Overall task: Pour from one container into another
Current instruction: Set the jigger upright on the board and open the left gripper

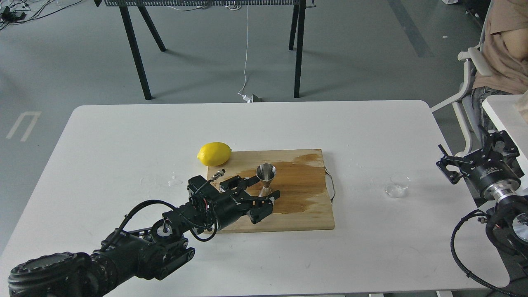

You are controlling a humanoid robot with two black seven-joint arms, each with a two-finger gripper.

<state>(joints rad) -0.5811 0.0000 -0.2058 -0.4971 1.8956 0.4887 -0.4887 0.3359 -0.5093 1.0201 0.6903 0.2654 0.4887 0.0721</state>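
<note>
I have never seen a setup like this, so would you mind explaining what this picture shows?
This is one view from a humanoid robot's own head, looking down at a white table. The black arms are its own. The left gripper, fingers open, sits around the base of a steel jigger standing upright on a wet wooden cutting board. A lemon rests at the board's corner. A small clear cup lies apart to the right. The right gripper is at the table's edge, holding nothing.

White table [123, 136] bears wet board [305, 206], lemon [214, 153], cup [397, 185].
</note>
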